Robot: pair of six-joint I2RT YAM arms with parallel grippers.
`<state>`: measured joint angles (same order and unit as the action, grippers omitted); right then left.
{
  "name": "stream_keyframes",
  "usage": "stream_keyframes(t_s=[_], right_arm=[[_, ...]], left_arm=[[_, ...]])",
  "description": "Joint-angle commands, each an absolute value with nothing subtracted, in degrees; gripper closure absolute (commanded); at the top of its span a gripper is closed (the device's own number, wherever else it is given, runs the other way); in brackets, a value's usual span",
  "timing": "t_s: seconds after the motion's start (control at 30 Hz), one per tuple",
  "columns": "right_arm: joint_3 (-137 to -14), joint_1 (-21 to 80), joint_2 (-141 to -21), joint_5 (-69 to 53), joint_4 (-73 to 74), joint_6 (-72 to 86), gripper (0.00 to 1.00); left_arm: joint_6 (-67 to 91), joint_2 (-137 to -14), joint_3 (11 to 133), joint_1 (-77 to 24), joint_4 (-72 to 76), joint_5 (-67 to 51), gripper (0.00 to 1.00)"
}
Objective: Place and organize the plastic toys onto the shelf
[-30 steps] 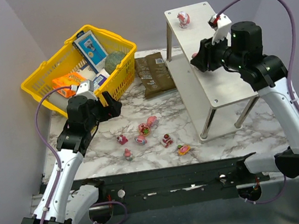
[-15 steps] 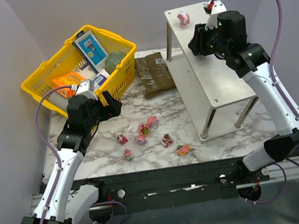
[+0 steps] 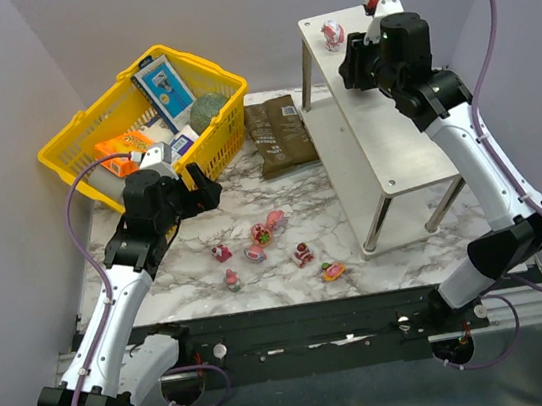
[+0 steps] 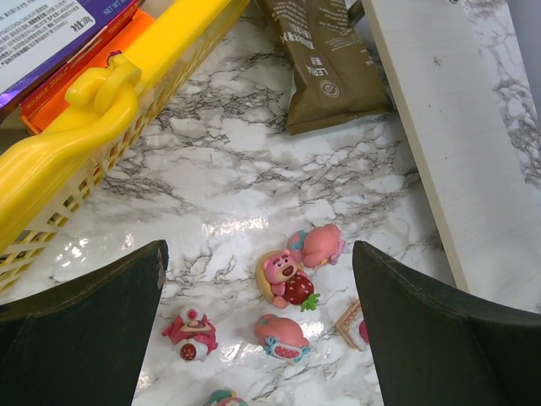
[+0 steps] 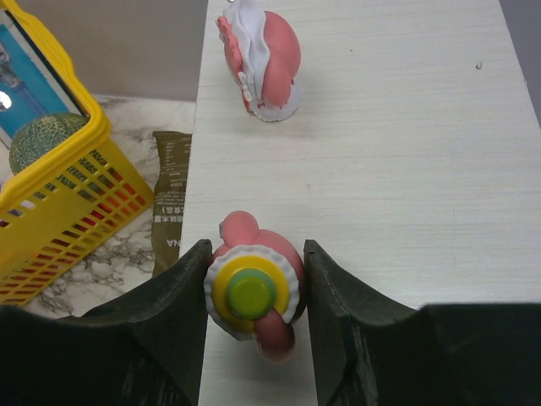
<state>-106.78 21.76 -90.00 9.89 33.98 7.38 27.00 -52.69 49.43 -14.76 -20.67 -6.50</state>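
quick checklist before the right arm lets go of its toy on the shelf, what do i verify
1. Right gripper shut on the pink toy: ok.
2. Pink toy over the shelf top board: ok, though close to the board's edge on the basket side.
3. Pink toy resting on the board: cannot tell.
4. Clear of the other toy standing on that board: ok, apart.
5. Left gripper open and holding nothing, above the loose toys: ok.

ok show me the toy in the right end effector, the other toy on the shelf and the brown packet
held toy (image 5: 252, 294), right wrist view, its yellow and green top
other toy (image 5: 275, 51), right wrist view, pink body
brown packet (image 4: 325, 63), left wrist view, printed middle
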Motion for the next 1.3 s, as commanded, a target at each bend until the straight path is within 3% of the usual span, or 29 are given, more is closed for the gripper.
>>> stream_keyframes(t_s=[0.0,0.63,0.73,0.97,1.27], right_arm=[[-108.0,22.5,-90.7,12.7,31.6,6.2,0.72],[-110.9,23.5,-94.3,13.0,32.3,9.1,0.63],[-110.7,23.6,-94.1,14.1,32.6,9.3,0.57],[-111.6,23.6,-93.4,15.1,32.2,8.4,0.34],[-111.4,23.6,-91.0,14.0,29.9,8.3,0.15]], left_arm=[[26.2,-52.8,51.5,-15.0,-20.1,-6.1,0.01],[26.0,-52.6,51.4,-15.0,-20.7,-5.6,0.01],[26.1,-52.4,51.3,-15.0,-20.9,-5.4,0.01],[26.1,-52.5,51.4,-15.0,-20.9,-5.3,0.01],[25.9,-52.1,51.8,-15.0,-21.4,-5.1,0.01]])
